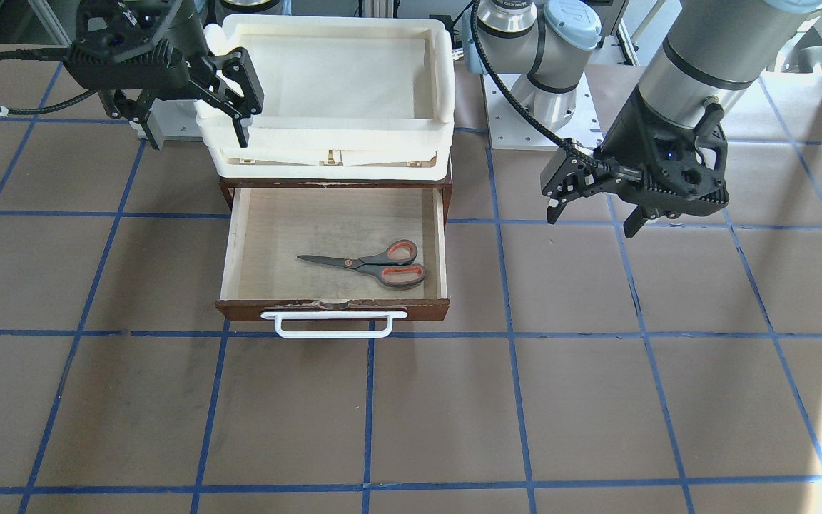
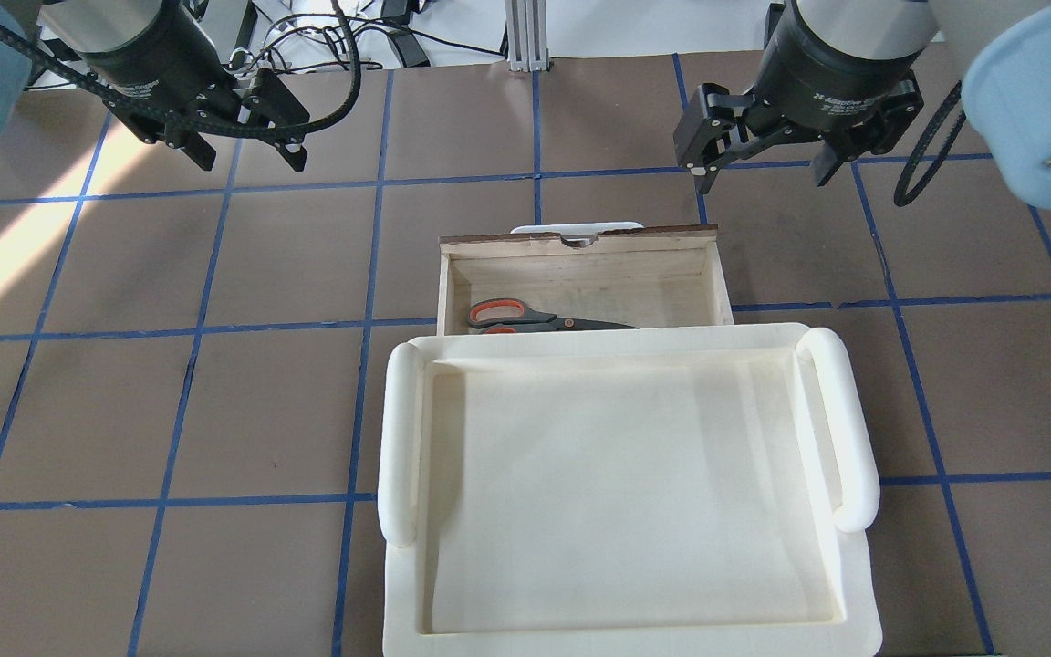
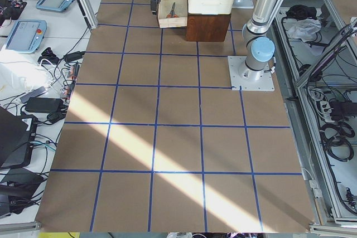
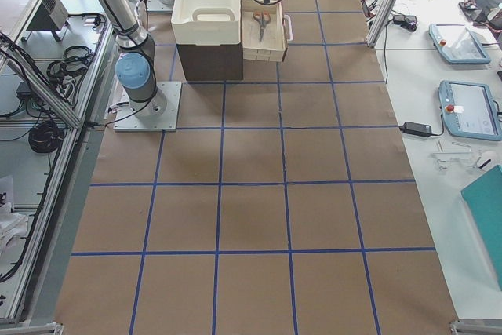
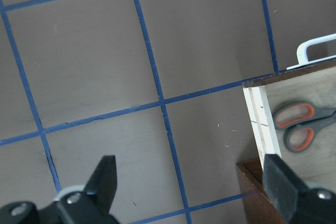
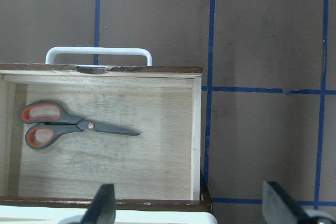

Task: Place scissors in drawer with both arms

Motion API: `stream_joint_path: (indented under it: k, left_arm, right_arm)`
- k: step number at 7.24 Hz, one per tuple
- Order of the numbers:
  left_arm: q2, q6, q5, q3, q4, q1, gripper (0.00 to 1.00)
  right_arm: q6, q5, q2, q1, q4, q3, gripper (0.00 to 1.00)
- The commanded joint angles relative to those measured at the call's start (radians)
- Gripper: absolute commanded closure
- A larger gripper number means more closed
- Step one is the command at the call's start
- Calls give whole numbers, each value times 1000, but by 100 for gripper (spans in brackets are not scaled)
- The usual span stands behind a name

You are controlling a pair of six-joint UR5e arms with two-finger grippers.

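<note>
Scissors (image 1: 372, 263) are lying flat inside the drawer (image 1: 332, 308), blades closed, sitting in the half nearer its front panel, with the loops toward the side wall on the robot's left. So the placing part looks done to me, and the drawer is pulled way out. Both hands are spread wide with nothing in them: the left hand (image 2: 250, 157) hangs off to one side of the drawer and the right hand (image 2: 763, 169) off to the other, both clear of it. My guess is the only job left is pushing the drawer shut, and that's where it could get messy. If a hand shoves the white handle (image 1: 332, 330) off-centre, the drawer could skew in its slot and jam. Nothing seems to be bracing the brown cabinet the drawer slides into, so a hard push might just scoot the whole thing across the bench (image 1: 596, 400) instead of closing it. The white tray (image 2: 398, 438) on top of the drawer's cabinet looks like it's only resting there, so a bump could shift it or tip it off. From the front view the right hand looks close to that tray's corner, though I can't tell if it's touching. A quick slam could also send the scissors sliding toward the back of the drawer.
</note>
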Motion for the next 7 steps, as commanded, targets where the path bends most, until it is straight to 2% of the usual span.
stream_joint_path:
  k: [1,3,7]
  left_arm:
    - [13,-26,95,-12,-35,40,0]
    - [19,-101,88,-34,-30,40,0]
    - [45,-133,85,-58,-30,27,0]
  right_arm:
    - [0,-2,0,0,0,0,0]
    - [0,-3,0,-2,2,2,0]
    - [-2,-6,0,0,2,2,0]
